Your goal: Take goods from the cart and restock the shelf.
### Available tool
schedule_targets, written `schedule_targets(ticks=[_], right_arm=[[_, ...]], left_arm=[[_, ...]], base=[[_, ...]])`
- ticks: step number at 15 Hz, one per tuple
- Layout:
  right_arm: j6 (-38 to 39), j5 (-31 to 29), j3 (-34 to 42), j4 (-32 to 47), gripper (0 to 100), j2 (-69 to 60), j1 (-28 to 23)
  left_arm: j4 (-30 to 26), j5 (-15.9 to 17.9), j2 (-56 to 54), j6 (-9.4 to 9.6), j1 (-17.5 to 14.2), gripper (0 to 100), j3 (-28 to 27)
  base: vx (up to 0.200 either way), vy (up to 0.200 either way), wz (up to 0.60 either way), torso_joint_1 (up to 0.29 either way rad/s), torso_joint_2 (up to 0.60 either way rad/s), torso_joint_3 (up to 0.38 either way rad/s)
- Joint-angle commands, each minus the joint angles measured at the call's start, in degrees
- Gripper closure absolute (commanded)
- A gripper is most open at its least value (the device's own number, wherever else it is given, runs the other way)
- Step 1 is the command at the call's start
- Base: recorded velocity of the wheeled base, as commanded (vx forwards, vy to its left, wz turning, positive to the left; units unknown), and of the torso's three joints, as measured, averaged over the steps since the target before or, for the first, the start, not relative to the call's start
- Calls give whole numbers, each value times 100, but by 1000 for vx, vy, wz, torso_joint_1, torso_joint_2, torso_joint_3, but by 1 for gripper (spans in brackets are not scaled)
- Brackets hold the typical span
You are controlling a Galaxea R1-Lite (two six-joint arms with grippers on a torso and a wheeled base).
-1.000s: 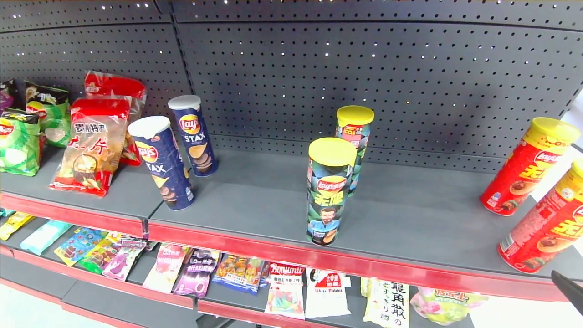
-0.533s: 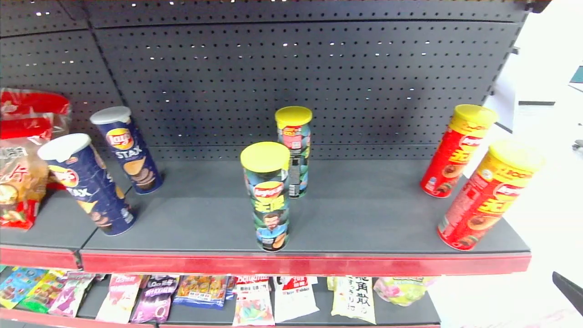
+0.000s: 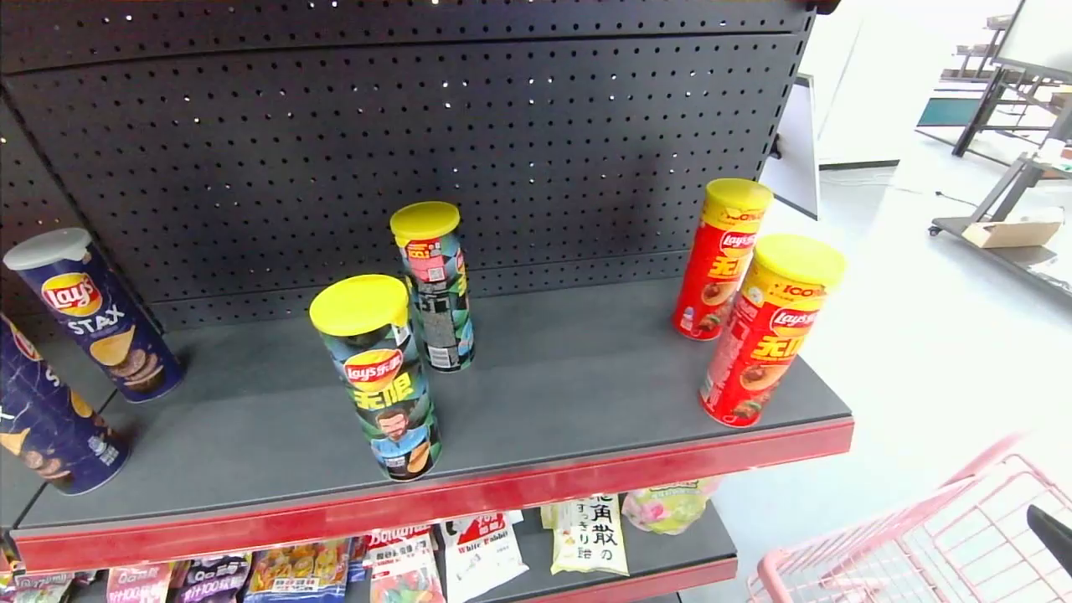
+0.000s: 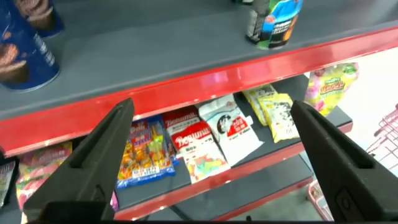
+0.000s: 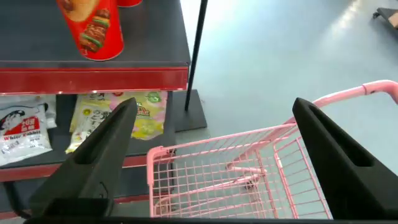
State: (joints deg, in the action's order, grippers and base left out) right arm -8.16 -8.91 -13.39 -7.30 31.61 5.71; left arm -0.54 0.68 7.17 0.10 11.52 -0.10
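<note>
The pink wire cart [image 3: 913, 536] stands on the floor off the shelf's right end, and its rim [image 5: 217, 142] lies below my right gripper [image 5: 214, 168], which is open with nothing in it. My left gripper [image 4: 211, 162] is open too, in front of the shelf's red front edge [image 4: 186, 84] and the snack bags [image 4: 205, 134] one level down. On the grey shelf [image 3: 569, 377] stand two green cans with yellow lids [image 3: 381, 377] [image 3: 435, 285] and two red cans [image 3: 766, 327] [image 3: 720, 255].
Two dark blue cans [image 3: 92, 314] [image 3: 42, 410] stand at the shelf's left. The perforated back panel [image 3: 419, 142] closes the rear. Open floor [image 3: 904, 318] stretches right of the shelf, with a metal frame and a cardboard box [image 3: 1001, 230] farther off.
The whole head picture has shifted: the camera swung right, bringing the shelf's right end, the floor and the pink cart into sight. The cans on the shelf have not moved.
</note>
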Motion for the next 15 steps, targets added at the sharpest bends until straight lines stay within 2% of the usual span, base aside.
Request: schedule_targets(ticks=[1, 2, 4, 5, 6, 7, 8, 9, 10, 15], right_arm=[[77, 346, 416, -26, 0, -841, 203], [104, 715, 591, 27, 0, -1245, 352], [104, 794, 741, 36, 0, -1605, 344], [104, 777, 846, 36, 0, -1720, 273], [104, 830, 1048, 45, 0, -2115, 273], [86, 856, 1180, 80, 0, -2352, 291], [112, 917, 1330, 335, 0, -2599, 326], [112, 926, 1312, 405, 0, -2599, 326], [112, 926, 1303, 431, 0, -2590, 326], [121, 1014, 1295, 431, 0, -2590, 335]], left_arm=[[-8, 2, 417, -115, -1, 0, -8], [-8, 11, 593, -212, 8, 0, -17], [-8, -16, 777, -221, -1, 0, -25], [27, -16, 944, -326, -1, 0, -298], [98, -16, 1929, -1047, -1, 0, -1265], [106, 2, 2342, -1346, -1, 0, -1678], [106, 28, 3177, -1214, 8, 0, -2293], [115, 2, 3607, -959, -1, 0, -2390], [185, -42, 4038, -871, -9, 0, -2390], [414, -745, 5541, -827, -1, 0, -2565]], base=[[0, 0, 0, 0, 0, 0], [0, 0, 0, 0, 0, 0], [0, 0, 0, 0, 0, 0], [0, 0, 0, 0, 0, 0], [0, 0, 0, 0, 0, 0], [0, 0, 0, 0, 0, 0], [0, 0, 0, 0, 0, 0], [0, 0, 0, 0, 0, 0], [0, 0, 0, 0, 0, 0], [0, 0, 0, 0, 0, 0]])
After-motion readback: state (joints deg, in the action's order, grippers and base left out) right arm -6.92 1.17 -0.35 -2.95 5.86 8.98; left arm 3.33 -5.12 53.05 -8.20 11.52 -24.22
